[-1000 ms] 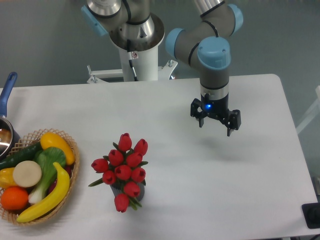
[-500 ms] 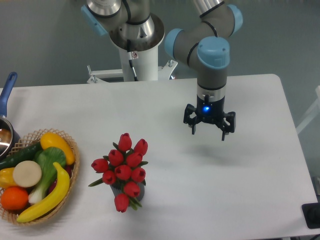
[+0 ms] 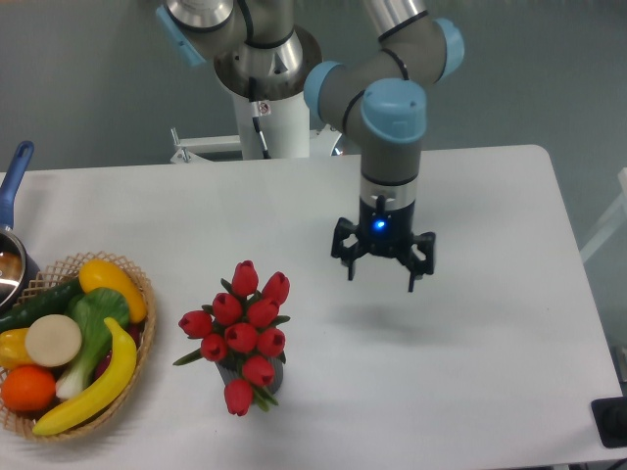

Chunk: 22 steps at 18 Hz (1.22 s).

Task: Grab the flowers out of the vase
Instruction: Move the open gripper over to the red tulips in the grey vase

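I see the gripper (image 3: pixel 380 272) hanging with fingers spread above the table (image 3: pixel 490 333), right of the flowers (image 3: pixel 240 331) in their vase (image 3: pixel 231 373).

Wicker basket (image 3: pixel 145 323) of toy fruit and vegetables (image 3: pixel 73 338) — blue-handled pot (image 3: pixel 12 211) behind — on white table (image 3: pixel 490 352).

The arm is reaching down from its base at the back, wrist tilted downward with a blue light glowing on it. The pincer (image 3: pixel 380 271) is hanging with its jaws spread wide, gripping nothing.
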### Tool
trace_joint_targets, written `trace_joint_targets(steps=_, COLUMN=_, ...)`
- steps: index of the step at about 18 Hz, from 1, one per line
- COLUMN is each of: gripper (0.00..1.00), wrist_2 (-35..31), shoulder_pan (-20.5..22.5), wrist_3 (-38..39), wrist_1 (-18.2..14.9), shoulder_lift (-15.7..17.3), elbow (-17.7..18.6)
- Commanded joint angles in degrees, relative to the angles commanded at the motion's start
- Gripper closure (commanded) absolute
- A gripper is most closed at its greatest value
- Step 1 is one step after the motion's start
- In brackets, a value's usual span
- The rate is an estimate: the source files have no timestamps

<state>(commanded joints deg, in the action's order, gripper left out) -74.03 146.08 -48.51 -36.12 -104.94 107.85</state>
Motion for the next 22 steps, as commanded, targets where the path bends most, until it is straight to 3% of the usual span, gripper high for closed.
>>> trace_joint_targets(steps=6, gripper=0.0, wrist_2=21.1, shoulder_pan=0.5, wrist_3=-0.4, wrist_1=0.0, shoulder_lift=-0.1, elbow=-0.7)
trace_joint_targets(steps=10, gripper=0.0, wrist_2=25.7, shoulder_pan=0.7, wrist_3=-2.7, wrist_1=0.0, shoulder_lift=0.0, elbow=0.3)
trace_joint_targets(steps=13, gripper=0.0, wrist_2=32.7, shoulder_pan=0.6, wrist_3=-4.1, wrist_1=0.1, shoulder_lift=0.1, elbow=0.5)
trace_joint_targets(steps=15, gripper=0.0, wrist_2=36.4, shoulder_pan=0.4, wrist_3=-5.4, wrist_1=0.1, shoulder_lift=-0.6, elbow=-1.1)
trace_joint_targets(steps=22, gripper=0.0, wrist_2=39.3, shoulder_pan=0.0, wrist_3=-5.6, wrist_1=0.1, shoulder_lift=-4.0, elbow=-5.0)
